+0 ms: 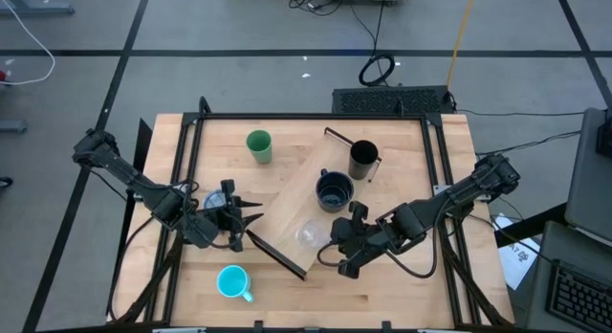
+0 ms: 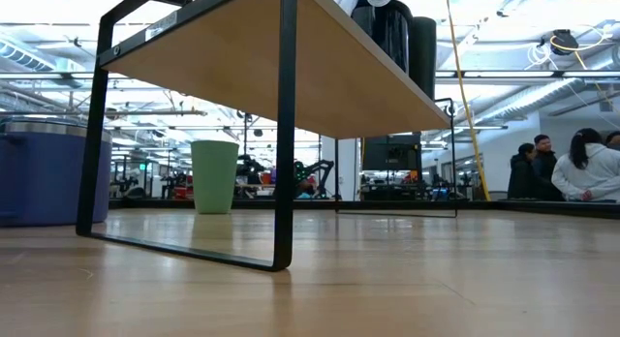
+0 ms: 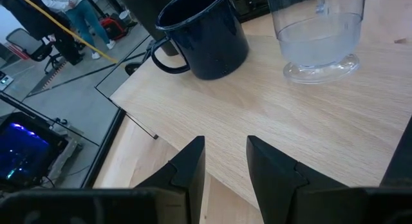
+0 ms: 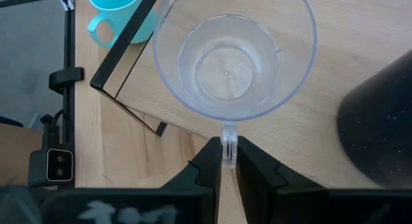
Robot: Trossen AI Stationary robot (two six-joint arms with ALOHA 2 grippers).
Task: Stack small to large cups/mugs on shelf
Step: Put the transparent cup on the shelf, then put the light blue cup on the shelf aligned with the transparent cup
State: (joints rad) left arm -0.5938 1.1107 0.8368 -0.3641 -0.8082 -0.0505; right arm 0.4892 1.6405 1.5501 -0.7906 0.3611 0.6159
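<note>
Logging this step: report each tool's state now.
Left tool: open, empty, beside the shelf.
Right tool: shut on the clear cup, pinching its handle.

We find no legible text, label, brand or number in any view. A small pale sticker on the shelf bracket is unreadable.

Six cups: one green tumbler, one tall black cup, one dark mug, one clear cup, one cyan mug, one blue-purple mug. One shelf. Two robot arms.
</note>
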